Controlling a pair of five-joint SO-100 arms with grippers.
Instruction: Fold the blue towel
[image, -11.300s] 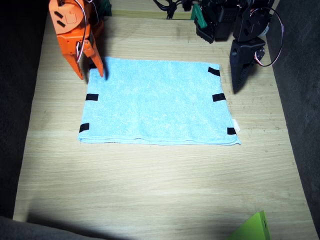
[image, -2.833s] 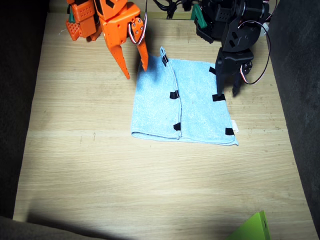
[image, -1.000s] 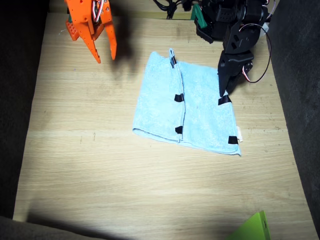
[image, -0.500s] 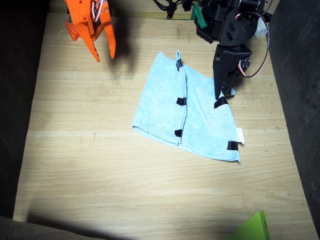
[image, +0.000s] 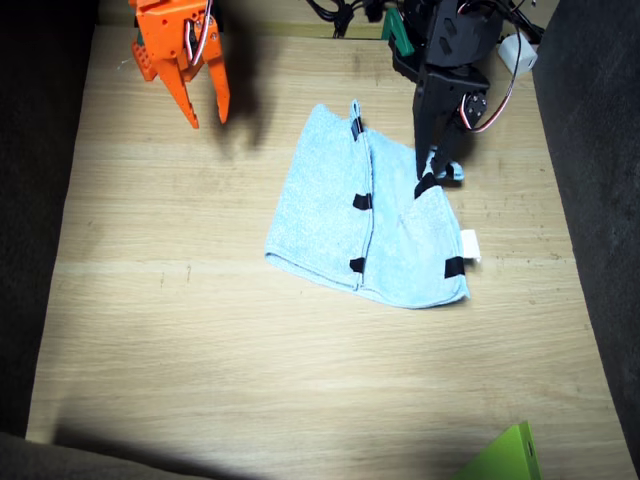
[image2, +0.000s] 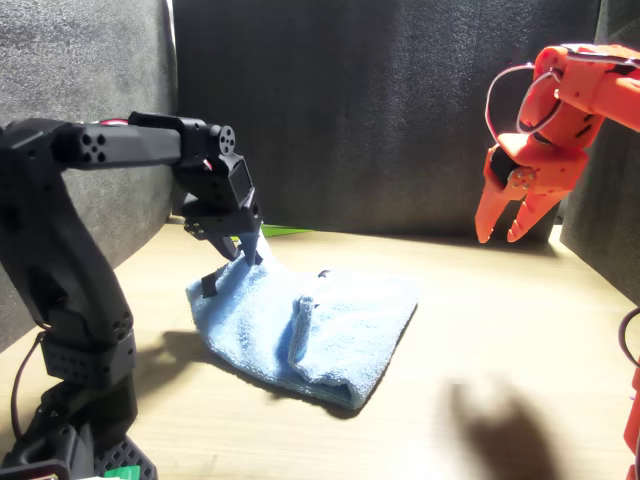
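The blue towel (image: 330, 205) (image2: 335, 320) lies on the wooden table, one side folded over so that its black tape strips run down the middle. My left gripper (image: 428, 172) (image2: 236, 250), the black one, is shut on the towel's other short edge at a tape strip. It holds that edge raised off the table. The small white tag (image: 469, 245) sticks out at that side. My right gripper (image: 206, 108) (image2: 503, 232), the orange one, hangs open above the bare table, well away from the towel, with nothing between its fingers.
A lime-green flat piece (image: 508, 455) pokes in at the table's near edge, seen as a thin green strip (image2: 285, 232) in the front view. Dark cloth walls border the table. Cables and the arm bases crowd the far edge (image: 350, 15).
The left gripper has risen and moved inward with the towel's edge, which now lifts off the table and curls toward the middle. The right arm has barely moved.
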